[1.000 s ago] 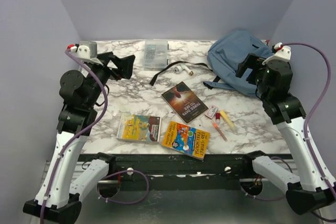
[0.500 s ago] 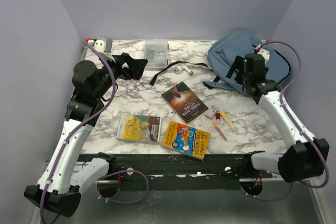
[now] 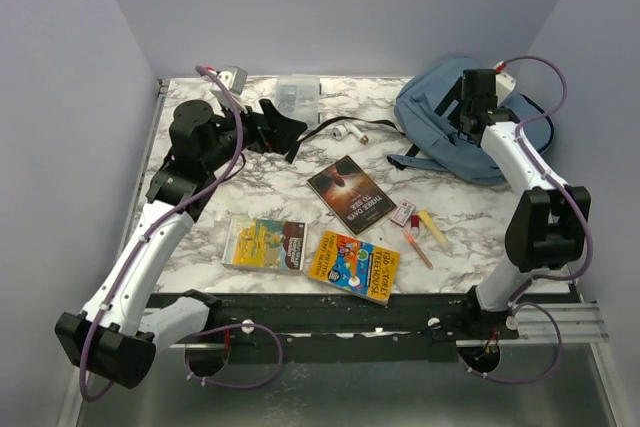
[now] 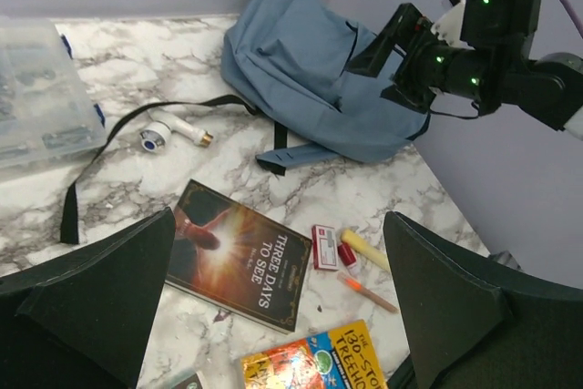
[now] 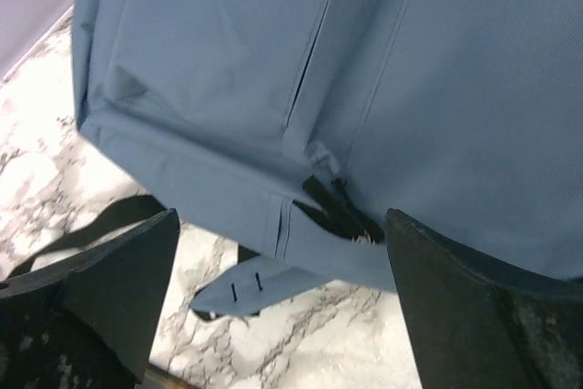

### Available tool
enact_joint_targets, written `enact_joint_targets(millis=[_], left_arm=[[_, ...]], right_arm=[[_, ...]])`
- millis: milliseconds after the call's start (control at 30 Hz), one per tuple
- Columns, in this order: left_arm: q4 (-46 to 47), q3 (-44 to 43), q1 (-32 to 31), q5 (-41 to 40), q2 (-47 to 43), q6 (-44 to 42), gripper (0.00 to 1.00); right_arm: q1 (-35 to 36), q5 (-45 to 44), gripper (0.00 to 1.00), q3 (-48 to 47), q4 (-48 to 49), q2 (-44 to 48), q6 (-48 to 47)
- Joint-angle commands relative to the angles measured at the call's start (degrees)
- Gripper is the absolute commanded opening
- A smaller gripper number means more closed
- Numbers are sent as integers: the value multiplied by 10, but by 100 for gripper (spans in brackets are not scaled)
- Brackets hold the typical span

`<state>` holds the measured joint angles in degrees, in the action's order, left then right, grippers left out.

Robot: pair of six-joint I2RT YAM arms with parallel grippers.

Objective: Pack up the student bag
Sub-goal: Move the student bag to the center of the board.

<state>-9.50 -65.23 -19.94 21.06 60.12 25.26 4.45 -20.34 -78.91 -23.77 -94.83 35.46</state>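
Note:
The student bag (image 3: pixel 435 127) is a dusty-blue backpack lying flat at the back right of the marble table, with black straps (image 3: pixel 322 133) trailing left. My right gripper (image 3: pixel 456 115) hovers open just over it. In the right wrist view its wide-apart fingers (image 5: pixel 109 289) frame the bag's lower edge (image 5: pixel 364 70) and a black zip pull (image 5: pixel 339 209), with nothing between them. My left gripper (image 3: pixel 296 130) is open above the back centre-left. In the left wrist view it (image 4: pixel 278 220) looks across a dark book (image 4: pixel 239 255) towards the bag (image 4: pixel 310 70).
A clear plastic box (image 3: pixel 295 97) stands at the back. Two colourful books (image 3: pixel 358 266) (image 3: pixel 265 243) lie near the front edge. A small red-and-white box (image 3: pixel 403 213), a yellow stick (image 3: pixel 432 229), an orange pen (image 3: pixel 418 247) and a white nozzle fitting are scattered mid-table.
Both arms have reached away from the near edge. The left gripper moved right towards the back centre. The right gripper swung back and left over the bag. Both stayed open.

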Motion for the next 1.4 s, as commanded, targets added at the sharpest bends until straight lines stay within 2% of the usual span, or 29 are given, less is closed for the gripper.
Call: enact_joint_targets(millis=[0, 133, 233, 300, 500, 633, 667, 733, 800, 900, 1033, 1100, 1200, 1267, 1367], left_arm=[[-1, -23, -7, 56, 30, 37, 99], [-4, -29, -19, 79, 59, 58, 99], [-9, -34, -36, 86, 76, 60, 99], [-13, -36, -50, 85, 87, 57, 99], [-30, -39, -85, 59, 129, 37, 98], [-39, -42, -106, 47, 175, 28, 96], [-41, -45, -109, 50, 190, 28, 96], [-41, -51, -113, 65, 218, 31, 95], [-36, -55, -118, 73, 246, 43, 94], [-8, -60, -122, 98, 284, 79, 93], [45, -78, -123, 103, 331, 172, 94], [99, -75, -124, 104, 358, 248, 96], [174, -91, -128, 129, 416, 344, 99], [193, -116, -139, 129, 455, 382, 99], [197, -141, -154, 126, 495, 419, 99]], right_arm=[[-28, -18, 94, -42, 13, -58, 18], [-59, 35, 80, -69, 21, -110, 11], [-62, 57, 77, -67, 51, -135, -11], [-64, 74, 69, -79, 49, -155, -25], [-63, 111, 55, -78, 63, -172, -62], [-64, 132, 35, -39, 94, -153, -93], [-63, 141, 22, -27, 106, -147, -104], [-63, 166, 8, 2, 136, -135, -120], [-63, 184, 1, 23, 159, -130, -134], [-62, 250, 1, 22, 134, -133, -139], [-61, 338, 1, 87, 185, -92, -111], [-61, 343, 1, 110, 195, -72, -101], [-61, 324, 4, 106, 157, -55, -105], [-61, 293, 14, 93, 121, -46, -108], [-61, 275, 31, 92, 124, -24, -110]])
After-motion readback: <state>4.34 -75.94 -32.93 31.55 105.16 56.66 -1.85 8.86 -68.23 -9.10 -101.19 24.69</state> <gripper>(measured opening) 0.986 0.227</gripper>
